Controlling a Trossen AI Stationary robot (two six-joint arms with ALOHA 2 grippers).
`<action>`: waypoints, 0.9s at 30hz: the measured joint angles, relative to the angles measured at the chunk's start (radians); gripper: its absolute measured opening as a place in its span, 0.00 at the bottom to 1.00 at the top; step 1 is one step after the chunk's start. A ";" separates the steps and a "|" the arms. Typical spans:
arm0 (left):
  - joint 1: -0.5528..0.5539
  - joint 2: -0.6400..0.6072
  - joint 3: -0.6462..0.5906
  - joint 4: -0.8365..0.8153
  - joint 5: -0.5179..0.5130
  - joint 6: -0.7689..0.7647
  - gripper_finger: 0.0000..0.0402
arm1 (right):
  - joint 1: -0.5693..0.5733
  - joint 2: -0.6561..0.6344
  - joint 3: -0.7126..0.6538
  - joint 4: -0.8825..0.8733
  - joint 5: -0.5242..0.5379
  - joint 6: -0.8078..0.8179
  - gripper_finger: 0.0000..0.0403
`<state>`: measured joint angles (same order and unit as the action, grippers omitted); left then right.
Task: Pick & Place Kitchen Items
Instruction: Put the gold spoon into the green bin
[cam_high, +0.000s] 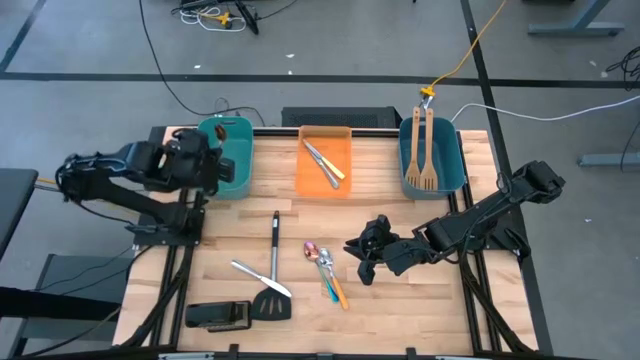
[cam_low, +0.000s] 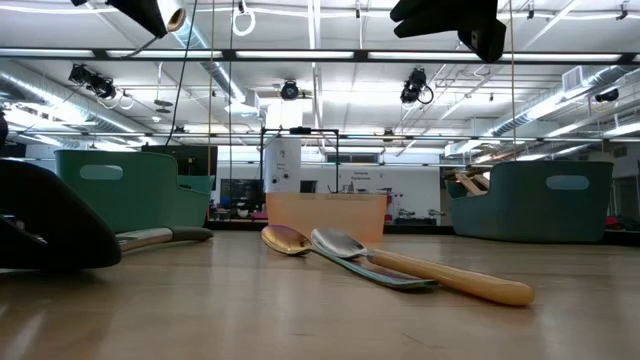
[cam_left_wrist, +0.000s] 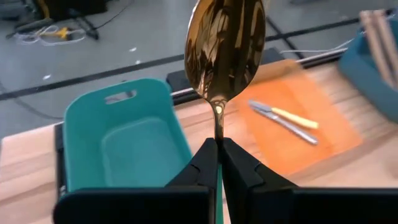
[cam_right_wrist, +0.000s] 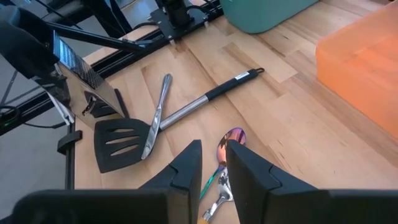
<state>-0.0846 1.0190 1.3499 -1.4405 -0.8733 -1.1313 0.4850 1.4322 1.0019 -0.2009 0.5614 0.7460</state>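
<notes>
Gold spoon (cam_left_wrist: 224, 50), up off the table and pinched in the left gripper (cam_left_wrist: 219, 149), right by the left teal bin (cam_left_wrist: 124, 143). Looks light and rigid, all polished metal, so probably slick as anything. Not fragile, no worries about a short drop into plastic. Held down on the thin neck just under the bowl, fingers closed tight on it, bowl sticking out ahead toward the bin. Seems a decent spot to grab: narrow enough to clamp hard, though with the bowl's weight out front, could maybe swivel in the grip. Can't tell from the wrist view whether the bowl hangs over the bin's inside or just short of its rim.

Over on the other side: right gripper (cam_right_wrist: 213, 149) hanging above the leftover spoons (cam_high: 325, 265) near the middle of the table, open only a narrow gap, nothing between the fingers, not touching anything. Iridescent spoon (cam_right_wrist: 230, 138) just ahead of the fingertips. Same deal for those, guessing: light, stiff, slippery, lying flat and overlapping, so best taken across the handle, not the bowl.

Also waiting on the wood: black spatula (cam_high: 272, 300) with a silver piece (cam_high: 255, 272) lying across it. Likely heavier at the blade end, so better taken on the steel handle.
</notes>
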 joint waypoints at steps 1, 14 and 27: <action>0.024 0.000 0.000 0.001 0.018 0.016 0.02 | 0.000 0.000 0.000 0.000 0.000 -0.005 0.21; 0.281 0.000 0.000 0.138 0.166 0.255 0.02 | -0.020 0.000 0.000 0.001 0.006 -0.048 0.21; 0.539 -0.005 -0.200 0.415 0.354 0.442 0.02 | -0.052 0.000 0.000 0.008 -0.003 -0.088 0.21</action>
<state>0.4542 1.0142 1.1496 -1.0255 -0.5197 -0.6896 0.4332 1.4322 1.0019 -0.1925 0.5582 0.6579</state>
